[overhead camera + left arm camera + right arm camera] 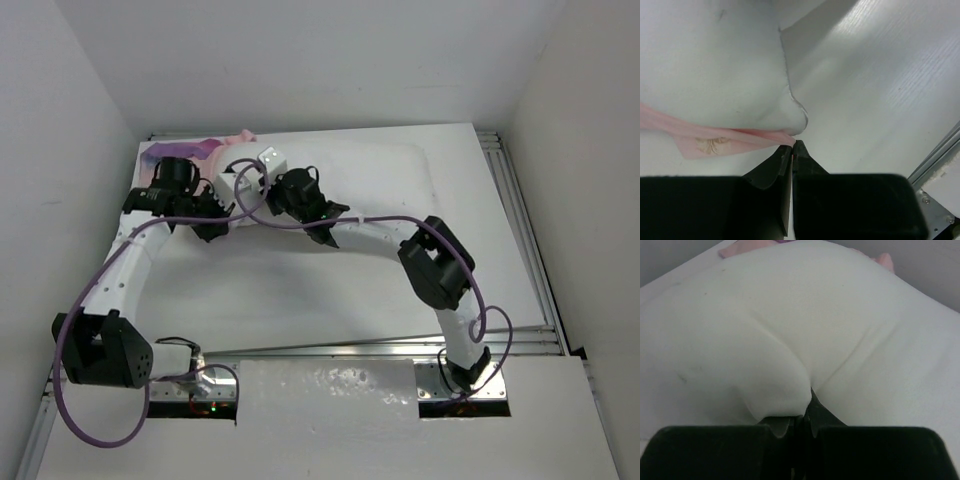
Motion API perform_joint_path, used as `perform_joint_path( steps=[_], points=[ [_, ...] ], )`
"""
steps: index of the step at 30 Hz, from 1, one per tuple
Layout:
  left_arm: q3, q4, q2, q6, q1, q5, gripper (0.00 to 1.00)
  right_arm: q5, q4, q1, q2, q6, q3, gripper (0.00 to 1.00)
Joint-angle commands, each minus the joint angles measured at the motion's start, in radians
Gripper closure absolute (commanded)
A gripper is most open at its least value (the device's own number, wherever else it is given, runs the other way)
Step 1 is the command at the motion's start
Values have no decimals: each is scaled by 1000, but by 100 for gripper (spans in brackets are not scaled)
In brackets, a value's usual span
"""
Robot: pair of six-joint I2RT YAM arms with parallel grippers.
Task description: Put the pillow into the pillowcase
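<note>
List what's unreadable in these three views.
- Top view: pillowcase largely hidden behind the left arm; its opening cannot be seen.
- Left wrist: pillowcase runs off the left edge; the left gripper itself hides how much fabric it pinches.
- Right wrist: pillow fills the frame, hiding nearly all of the pillowcase.

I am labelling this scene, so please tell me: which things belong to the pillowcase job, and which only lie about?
Job: plump white rectangular pillow; thin purple-and-pink fabric pillowcase; left pincer; right pincer.
Not the job: white table; metal rail.
</note>
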Motion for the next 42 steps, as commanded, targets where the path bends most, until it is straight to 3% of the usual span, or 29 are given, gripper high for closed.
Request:
perform_joint_path(
  steps=[1, 6, 10, 14, 16, 17, 19, 22, 25, 28, 30, 38, 42],
  points=[
    [48, -155, -6, 22, -16, 228, 100, 130, 127, 11, 70, 73, 93, 100],
    [83, -42, 55, -112, -2, 320, 100, 150, 158, 49, 136, 147, 70, 100],
    [42, 72, 74, -232, 112, 447, 100, 138, 201, 64, 109, 251, -33, 100],
    [33, 57, 65, -231, 125, 283, 98, 77, 276, 63, 64, 265, -154, 100],
    [28, 3, 55, -182, 127, 219, 78, 16, 334, 63, 24, 259, -261, 100],
    [34, -42, 40, -158, 127, 188, 55, -33, 395, 63, 10, 253, -300, 100],
    [57, -67, 0, -128, 128, 170, 34, -86, 466, 66, -25, 245, -392, 100],
    [109, -17, -46, -189, 131, 129, 21, -146, 491, 80, -54, 228, -466, 100],
    [143, 184, -15, -419, 130, -72, 24, -182, 501, 90, -71, 219, -507, 100],
    [145, 339, 76, -496, 131, -354, 36, -199, 509, 89, -100, 220, -519, 95],
    [181, 376, 176, -512, 131, -457, 37, -198, 491, 90, -118, 211, -518, 95],
    [316, 404, 417, -535, 130, -395, 36, -236, 475, 89, -119, 214, -492, 95],
    [342, 405, 475, -542, 125, -355, 46, -238, 471, 90, -112, 220, -495, 95]
  ],
)
